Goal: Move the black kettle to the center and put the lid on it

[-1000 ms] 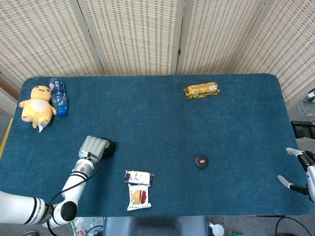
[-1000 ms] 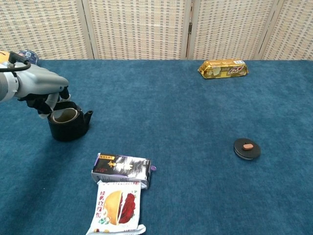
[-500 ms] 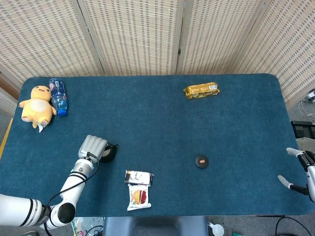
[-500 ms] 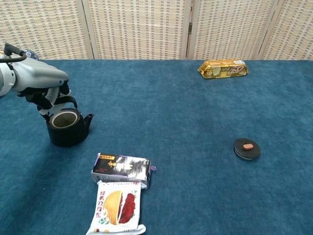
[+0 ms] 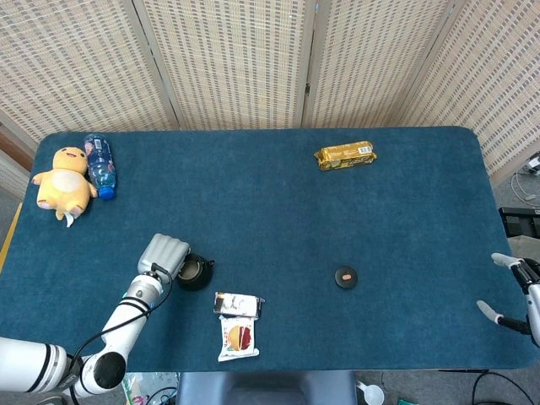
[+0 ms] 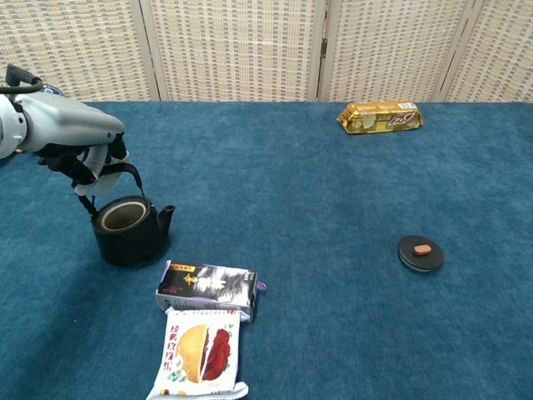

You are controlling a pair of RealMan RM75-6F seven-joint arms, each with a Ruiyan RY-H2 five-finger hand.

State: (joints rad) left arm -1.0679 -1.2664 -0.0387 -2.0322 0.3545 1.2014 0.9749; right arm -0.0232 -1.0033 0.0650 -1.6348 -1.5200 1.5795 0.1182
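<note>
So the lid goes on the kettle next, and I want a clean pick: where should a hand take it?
By the small reddish knob raised at the centre of the lid, coming straight down from above: the disc lies flat on the table, leaving little rim to grip.

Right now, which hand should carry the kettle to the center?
Left. The left hand already grips the black kettle by its handle; the right hand sits open at the table's far right edge.
</note>
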